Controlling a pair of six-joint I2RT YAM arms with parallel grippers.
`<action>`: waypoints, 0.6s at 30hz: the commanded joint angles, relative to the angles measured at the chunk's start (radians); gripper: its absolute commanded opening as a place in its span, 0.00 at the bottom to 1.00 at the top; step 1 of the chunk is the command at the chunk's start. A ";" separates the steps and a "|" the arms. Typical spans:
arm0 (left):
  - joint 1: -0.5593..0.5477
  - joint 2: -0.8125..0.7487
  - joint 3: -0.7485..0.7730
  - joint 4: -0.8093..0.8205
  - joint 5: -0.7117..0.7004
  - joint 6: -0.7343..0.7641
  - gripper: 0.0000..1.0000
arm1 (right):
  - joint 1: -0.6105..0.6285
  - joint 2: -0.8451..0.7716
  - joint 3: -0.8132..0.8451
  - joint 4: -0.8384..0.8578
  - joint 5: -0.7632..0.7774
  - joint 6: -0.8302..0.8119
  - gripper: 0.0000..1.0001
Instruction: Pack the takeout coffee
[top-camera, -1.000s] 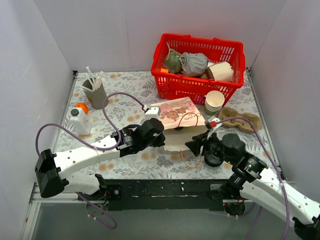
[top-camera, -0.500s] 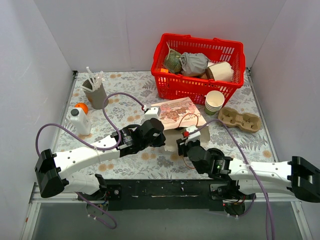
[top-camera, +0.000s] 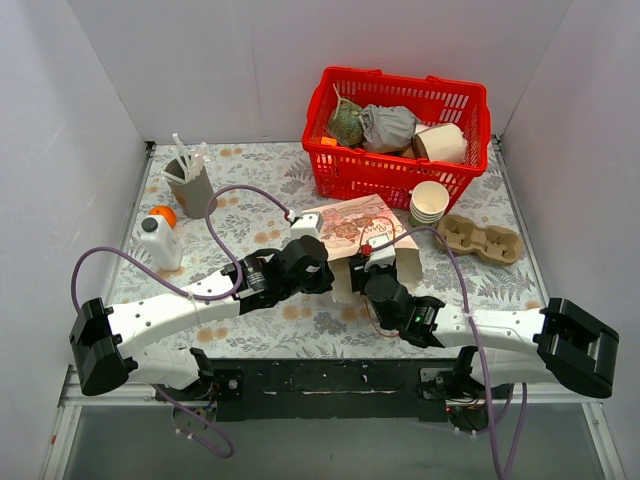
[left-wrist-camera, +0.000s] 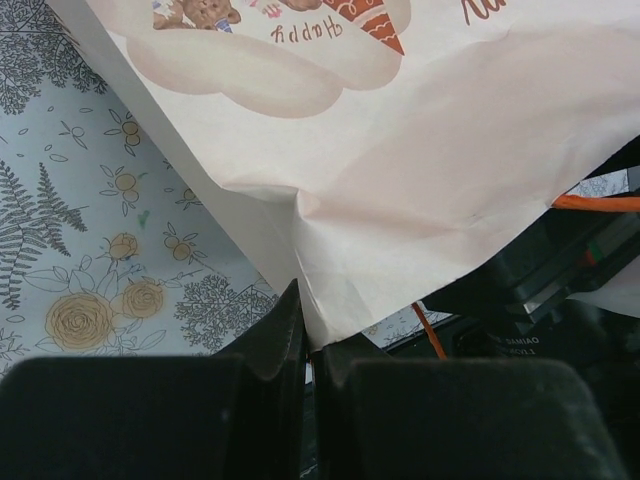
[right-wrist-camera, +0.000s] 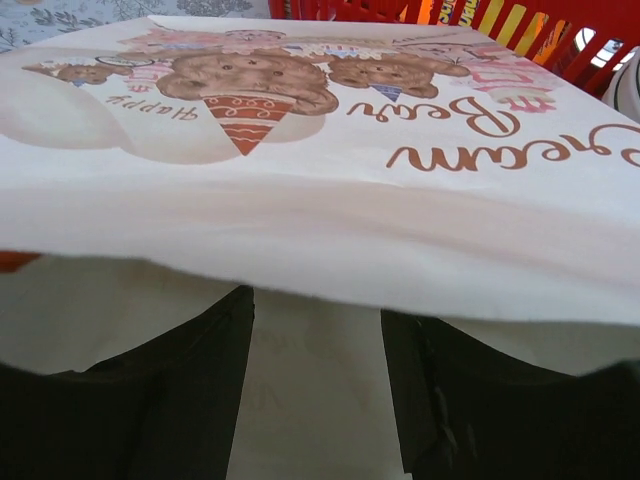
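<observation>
**Desk:** What do we have across the table, left to right?

**Photo:** At far left we see a grey cup of straws, an orange and a white bottle. At centre, the left gripper is pinched tight on the near edge of a printed paper bag. Just right of it, the right gripper is spread wide, its 2 fingers tucked under the bag's top sheet.

**Desk:** And the coffee?

**Photo:** We cannot place it. A greenish item lies at the left end of the red basket, too small for us to name. A stack of cream cups stands just in front of the basket, with a cardboard carrier beside it.
</observation>
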 joint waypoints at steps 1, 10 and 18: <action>0.002 -0.021 0.000 0.018 0.021 -0.002 0.00 | -0.030 0.055 0.022 0.185 -0.010 -0.052 0.62; 0.002 -0.044 -0.020 0.018 0.010 0.001 0.00 | -0.094 0.161 0.019 0.305 -0.020 -0.127 0.66; 0.002 -0.055 -0.029 0.013 -0.001 0.007 0.00 | -0.122 0.208 -0.021 0.449 0.024 -0.145 0.64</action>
